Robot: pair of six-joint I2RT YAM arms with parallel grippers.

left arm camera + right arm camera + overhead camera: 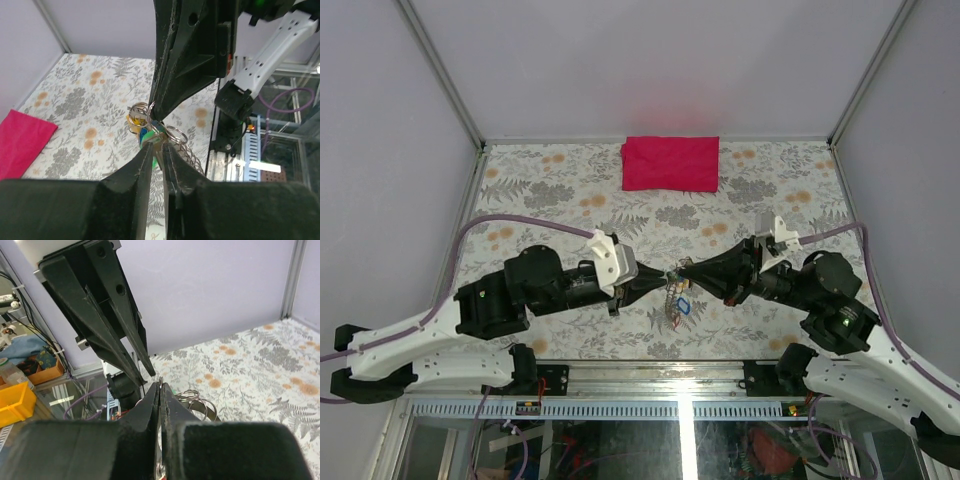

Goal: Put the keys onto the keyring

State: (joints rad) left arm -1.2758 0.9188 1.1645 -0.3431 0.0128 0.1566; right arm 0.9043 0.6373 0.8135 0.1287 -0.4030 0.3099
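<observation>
Threading keys, mid-frame in the top view
Right end effector (160, 388) together, pinching the keyring (137, 107). Left end effector (156, 146) barely parted around the keys (147, 134), grip unclear. Hold the ring steady.

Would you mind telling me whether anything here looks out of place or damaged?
Nothing looks spilled or damaged. One oddity: the small silvery keys with coloured heads dangle with thin wire rings between the left gripper and right gripper.
</observation>
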